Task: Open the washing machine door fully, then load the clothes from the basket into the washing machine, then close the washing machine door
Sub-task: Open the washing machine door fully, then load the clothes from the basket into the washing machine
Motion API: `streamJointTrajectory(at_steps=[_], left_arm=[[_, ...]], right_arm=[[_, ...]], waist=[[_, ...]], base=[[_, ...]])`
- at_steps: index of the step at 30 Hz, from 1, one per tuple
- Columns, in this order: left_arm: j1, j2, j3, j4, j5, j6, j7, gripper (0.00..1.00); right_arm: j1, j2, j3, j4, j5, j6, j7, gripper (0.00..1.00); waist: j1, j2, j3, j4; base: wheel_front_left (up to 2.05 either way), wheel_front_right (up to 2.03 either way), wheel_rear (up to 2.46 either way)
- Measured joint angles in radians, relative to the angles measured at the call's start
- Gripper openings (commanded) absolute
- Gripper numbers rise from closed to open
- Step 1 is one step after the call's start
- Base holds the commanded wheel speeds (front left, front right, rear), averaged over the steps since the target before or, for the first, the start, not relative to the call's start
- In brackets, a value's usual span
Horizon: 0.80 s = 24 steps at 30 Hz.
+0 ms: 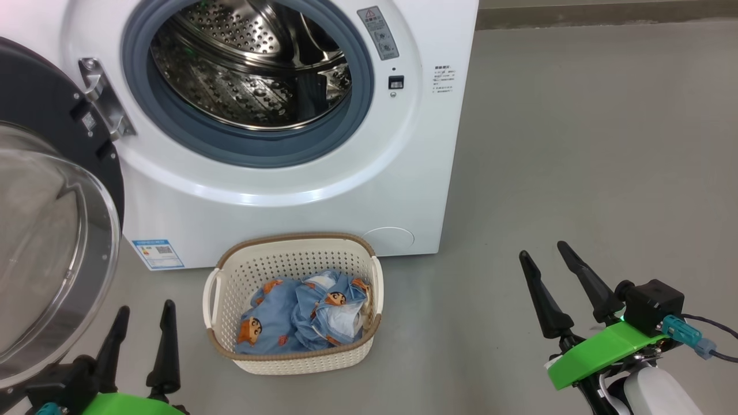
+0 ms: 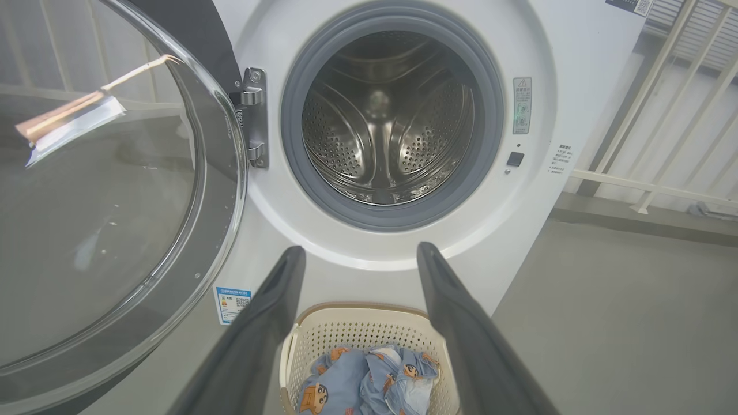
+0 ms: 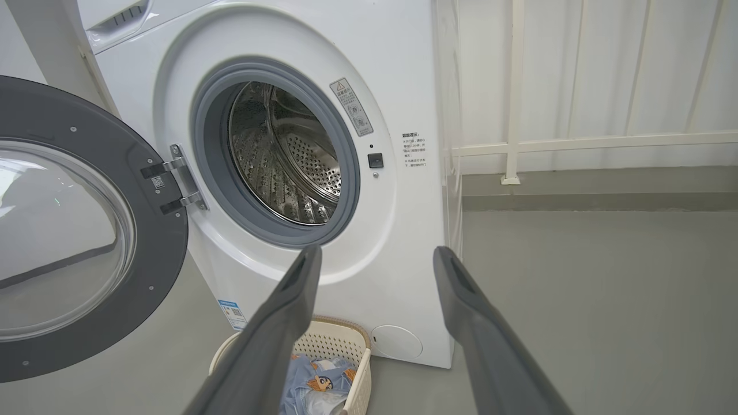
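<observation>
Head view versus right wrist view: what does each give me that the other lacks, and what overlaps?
Head view adds the left gripper, open, and the basket whole, with both handles. Right wrist view adds the white railing beyond the washing machine and its upper panel. Shared: the open right gripper, the open washing machine door, the bare drum, and the clothes lying in the basket.

smooth grey floor (image 1: 576, 173) spreads out toward 3 o'clock under even, soft light. at 1 o'clock a white railing (image 3: 594, 141) stands on a low grey kerb (image 3: 576, 196), pale panels (image 3: 663, 69) behind it.
</observation>
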<state>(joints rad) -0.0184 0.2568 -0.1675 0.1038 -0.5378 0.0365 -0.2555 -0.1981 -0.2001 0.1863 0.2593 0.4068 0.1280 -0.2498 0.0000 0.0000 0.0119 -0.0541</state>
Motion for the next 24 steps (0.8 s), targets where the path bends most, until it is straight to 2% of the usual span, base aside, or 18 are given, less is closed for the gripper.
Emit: streamJointTrajectory(at_steps=[13,24], left_arm=[[0.000,-0.022,0.037,0.002,0.032,-0.043,0.000,1.00],[0.000,-0.030,0.053,0.005,0.050,-0.060,0.000,1.00]], right_arm=[[0.000,-0.003,-0.010,-0.004,-0.008,0.000,0.000,1.00],[0.000,0.004,-0.015,-0.007,-0.008,0.000,0.000,1.00]], waist=[[0.0000,0.0000,0.000,0.004],[0.0000,0.0000,-0.001,0.011]], base=[[0.00,0.00,0.00],[0.00,0.00,0.00]])
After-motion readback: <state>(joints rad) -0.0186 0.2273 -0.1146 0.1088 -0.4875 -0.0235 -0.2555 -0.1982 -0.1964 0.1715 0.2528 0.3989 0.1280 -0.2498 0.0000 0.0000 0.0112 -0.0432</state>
